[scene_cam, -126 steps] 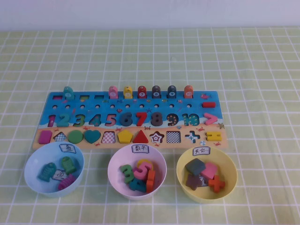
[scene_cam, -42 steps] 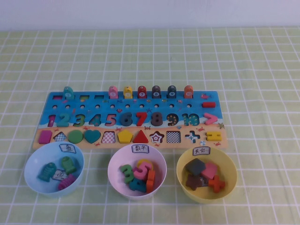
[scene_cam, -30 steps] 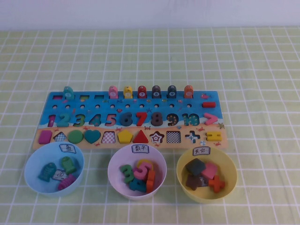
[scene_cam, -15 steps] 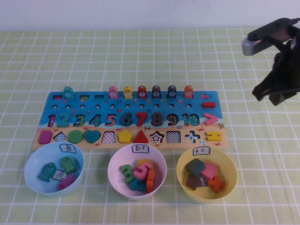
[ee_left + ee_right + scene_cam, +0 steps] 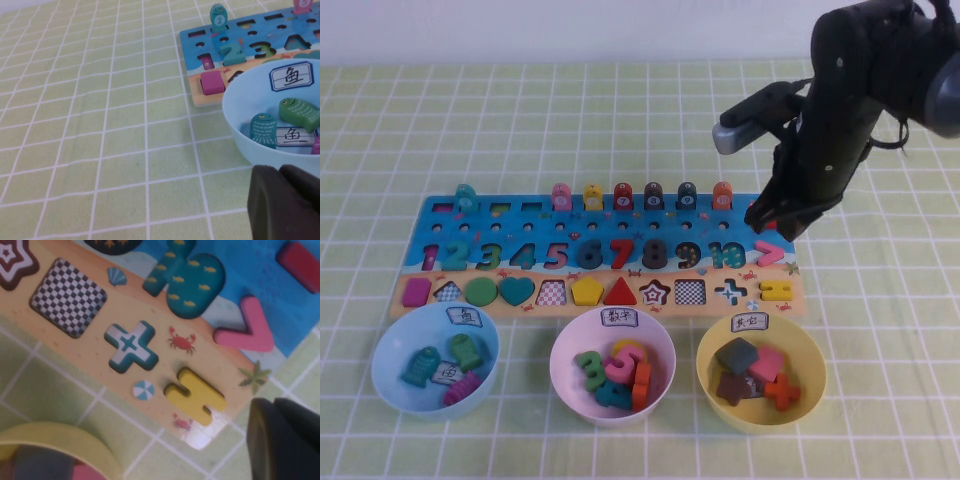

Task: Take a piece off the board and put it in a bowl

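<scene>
The board (image 5: 535, 272) lies across the middle of the table. Its pink-red ">" piece (image 5: 772, 255) sits in its slot at the right end, and shows in the right wrist view as the piece (image 5: 247, 329) next to the teal 10. My right gripper (image 5: 773, 222) hangs shut and empty just above that end, a little behind the piece, and hides the red bar there. Its dark fingers (image 5: 287, 440) are pressed together beside the board's corner. The yellow bowl (image 5: 812, 352) stands in front with several pieces inside. My left gripper (image 5: 280, 172) is shut beside the light blue bowl (image 5: 250, 107).
A pink bowl (image 5: 563, 352) of numbers and a light blue bowl (image 5: 388, 350) of fish stand in a row with the yellow one. Numbered fish pieces stick up along the board's far edge. A yellow equals piece (image 5: 195, 396) and a red bar (image 5: 299, 266) flank the ">".
My right arm has swung in from the right edge, leftward, and now stands over the board's right end. Nothing on the board or in the bowls has moved.
</scene>
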You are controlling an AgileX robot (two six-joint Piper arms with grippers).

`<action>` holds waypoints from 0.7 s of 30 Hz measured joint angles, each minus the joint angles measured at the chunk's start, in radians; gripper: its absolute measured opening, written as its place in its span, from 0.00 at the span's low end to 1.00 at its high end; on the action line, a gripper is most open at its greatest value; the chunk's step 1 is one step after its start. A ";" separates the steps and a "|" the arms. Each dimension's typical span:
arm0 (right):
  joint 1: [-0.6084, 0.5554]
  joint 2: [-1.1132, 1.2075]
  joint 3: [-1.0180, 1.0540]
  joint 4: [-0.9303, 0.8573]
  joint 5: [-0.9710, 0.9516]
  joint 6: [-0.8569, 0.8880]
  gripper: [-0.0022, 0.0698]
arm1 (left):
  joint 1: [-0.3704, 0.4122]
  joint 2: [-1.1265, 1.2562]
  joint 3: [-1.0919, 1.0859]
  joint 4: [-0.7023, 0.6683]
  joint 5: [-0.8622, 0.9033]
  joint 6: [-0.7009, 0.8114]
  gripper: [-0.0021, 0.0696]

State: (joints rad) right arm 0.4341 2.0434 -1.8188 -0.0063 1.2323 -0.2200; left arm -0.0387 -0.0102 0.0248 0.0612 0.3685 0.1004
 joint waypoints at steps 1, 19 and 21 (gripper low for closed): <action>0.000 0.012 -0.008 0.006 0.000 0.000 0.01 | 0.000 0.000 0.000 0.000 0.000 0.000 0.02; 0.002 0.139 -0.077 0.006 -0.002 0.135 0.67 | 0.000 0.000 0.000 0.000 0.000 0.000 0.02; 0.002 0.152 -0.078 0.000 -0.002 0.157 0.68 | 0.000 0.000 0.000 0.000 0.000 0.000 0.02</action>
State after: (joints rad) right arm 0.4365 2.1949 -1.8967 -0.0059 1.2304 -0.0634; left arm -0.0387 -0.0102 0.0248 0.0612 0.3685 0.1004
